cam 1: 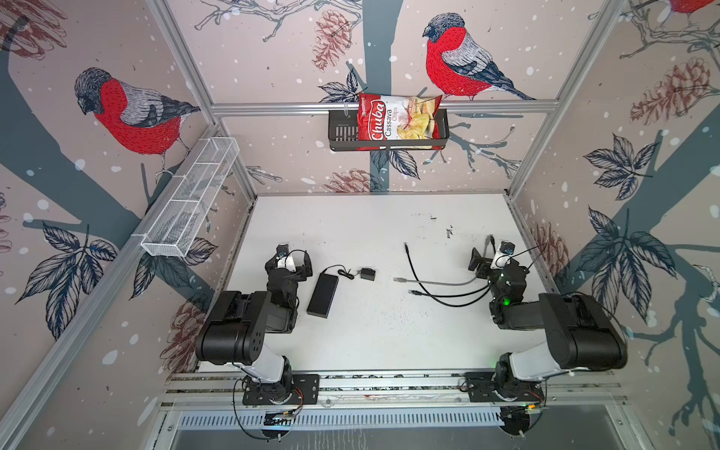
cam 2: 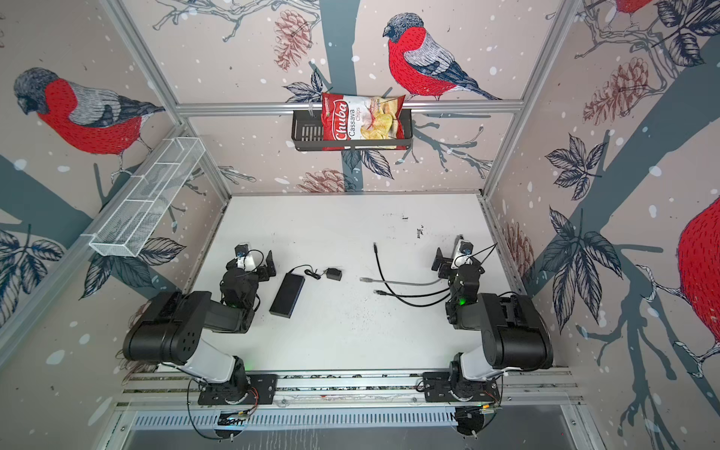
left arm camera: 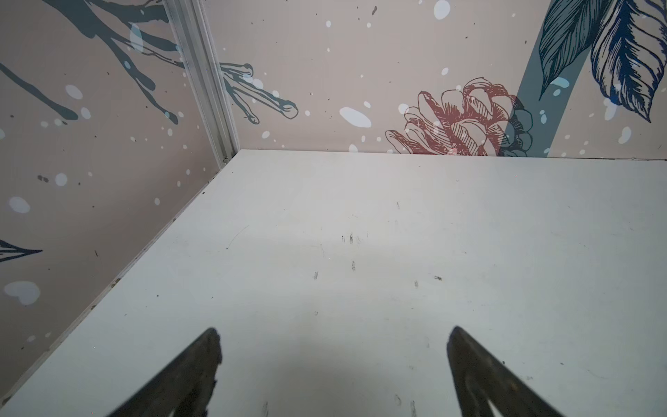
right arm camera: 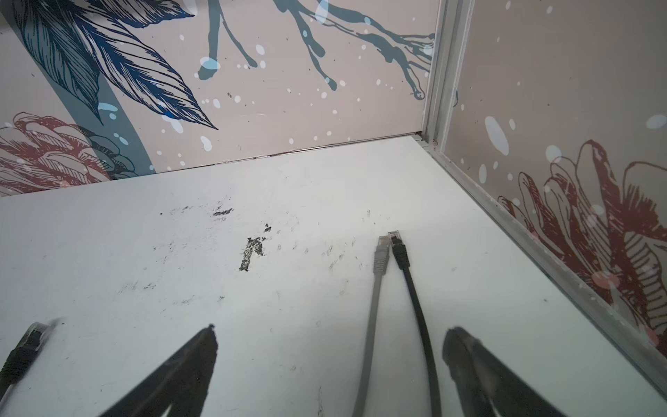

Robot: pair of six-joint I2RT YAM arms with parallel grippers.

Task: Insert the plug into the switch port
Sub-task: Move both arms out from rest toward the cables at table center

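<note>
Lying untouched: switch, grey plug; left fingers, right fingers spread.

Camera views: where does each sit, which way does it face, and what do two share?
Top views: high over the near edge, looking down on table, switch, left arm, right arm.
Left wrist: on its arm, faces the far left corner; open left gripper shows.
Right wrist: on its arm, faces the far right corner; open right gripper shows.
Shared: grey cable, in top and right wrist views.
</note>
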